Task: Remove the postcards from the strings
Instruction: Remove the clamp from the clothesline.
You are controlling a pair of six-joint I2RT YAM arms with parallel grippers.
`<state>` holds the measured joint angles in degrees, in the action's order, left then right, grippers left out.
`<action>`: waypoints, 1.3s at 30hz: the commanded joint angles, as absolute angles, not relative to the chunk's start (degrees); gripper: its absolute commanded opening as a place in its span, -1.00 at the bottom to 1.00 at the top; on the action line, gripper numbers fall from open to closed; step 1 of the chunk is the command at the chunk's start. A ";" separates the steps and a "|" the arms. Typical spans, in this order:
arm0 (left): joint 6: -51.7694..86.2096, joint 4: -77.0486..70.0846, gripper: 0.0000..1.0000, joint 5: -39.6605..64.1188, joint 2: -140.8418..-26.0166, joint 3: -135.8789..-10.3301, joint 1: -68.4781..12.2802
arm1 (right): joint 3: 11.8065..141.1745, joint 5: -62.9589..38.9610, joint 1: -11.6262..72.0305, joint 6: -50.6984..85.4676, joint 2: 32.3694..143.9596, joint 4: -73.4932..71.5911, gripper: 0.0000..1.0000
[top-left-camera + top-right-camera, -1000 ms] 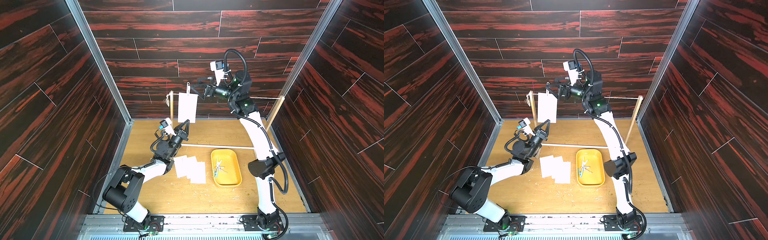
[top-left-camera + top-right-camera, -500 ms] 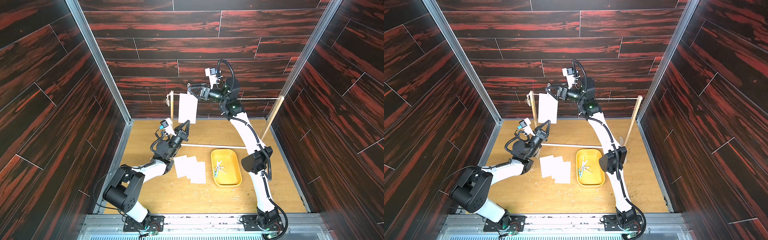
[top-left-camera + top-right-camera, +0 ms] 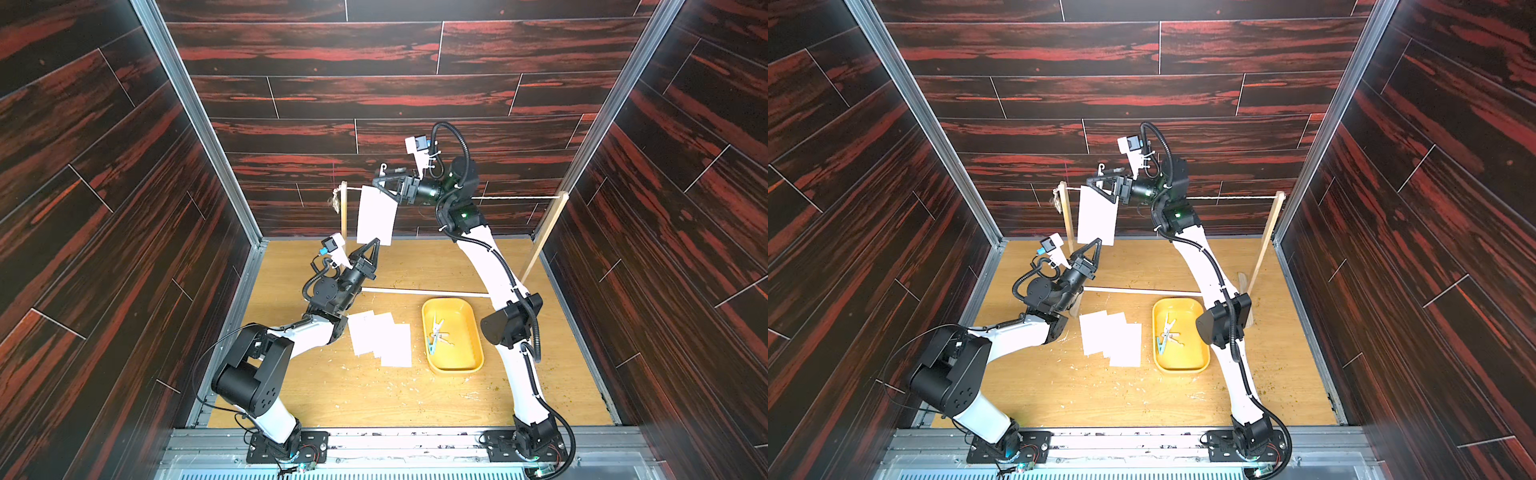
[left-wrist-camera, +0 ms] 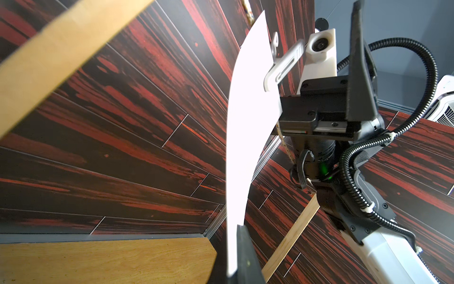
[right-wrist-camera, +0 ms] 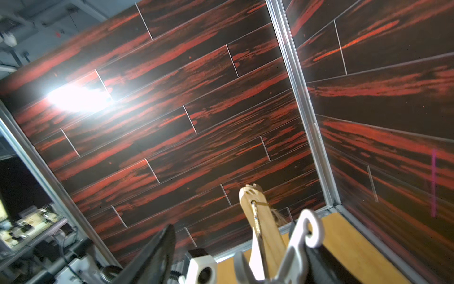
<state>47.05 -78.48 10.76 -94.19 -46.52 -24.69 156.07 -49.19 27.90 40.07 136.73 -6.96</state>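
One postcard (image 3: 374,216) hangs on the string (image 3: 515,198), close to the left post (image 3: 343,208) where the frayed knot sits and well apart from the right post (image 3: 544,237). A white clothespin (image 4: 282,66) with a hooked top clips its upper edge. The card hangs slightly askew, and in the left wrist view it bows along its length.

From below, the left gripper (image 3: 375,242) reaches up with its fingers pinched closed on the card's bottom edge. The right gripper (image 3: 381,176) is up at the line, at the clothespin. In the right wrist view one finger (image 5: 152,255) stands clear across a wide gap, while the peg lies right against the other side. So those jaws are apart and not clamping anything.

Three more postcards (image 3: 380,338) lie flat on the table (image 3: 374,399), overlapping one another. They are just beside a yellow tray (image 3: 459,357), which holds a few loose clothespins (image 3: 436,332). A thin white rod (image 3: 424,293) lies across the table behind the tray, and the left arm's wrist is above its near end
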 commanded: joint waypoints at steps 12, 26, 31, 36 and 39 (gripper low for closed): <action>49.48 -80.86 -1.00 13.09 -93.75 -47.82 -24.26 | 156.97 -47.73 28.30 35.35 137.49 -1.51 -0.08; 49.70 -80.86 -1.00 12.96 -94.04 -46.86 -24.25 | 156.88 -45.89 28.20 33.56 135.61 0.54 -0.44; 49.87 -80.86 -1.00 13.43 -94.13 -45.98 -24.26 | 156.62 -45.62 28.10 32.92 134.41 1.00 -0.45; 49.92 -80.86 -1.00 13.53 -93.93 -44.73 -24.26 | 156.17 -44.89 27.97 32.51 133.16 1.21 -0.45; 49.68 -80.86 -1.00 13.47 -93.73 -43.82 -24.26 | 155.71 -44.42 27.60 32.69 132.52 0.88 -0.47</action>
<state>49.36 -78.96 12.40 -94.21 -44.95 -24.43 156.05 -44.73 27.83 33.32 136.64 0.51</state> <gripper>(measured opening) 0.062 0.269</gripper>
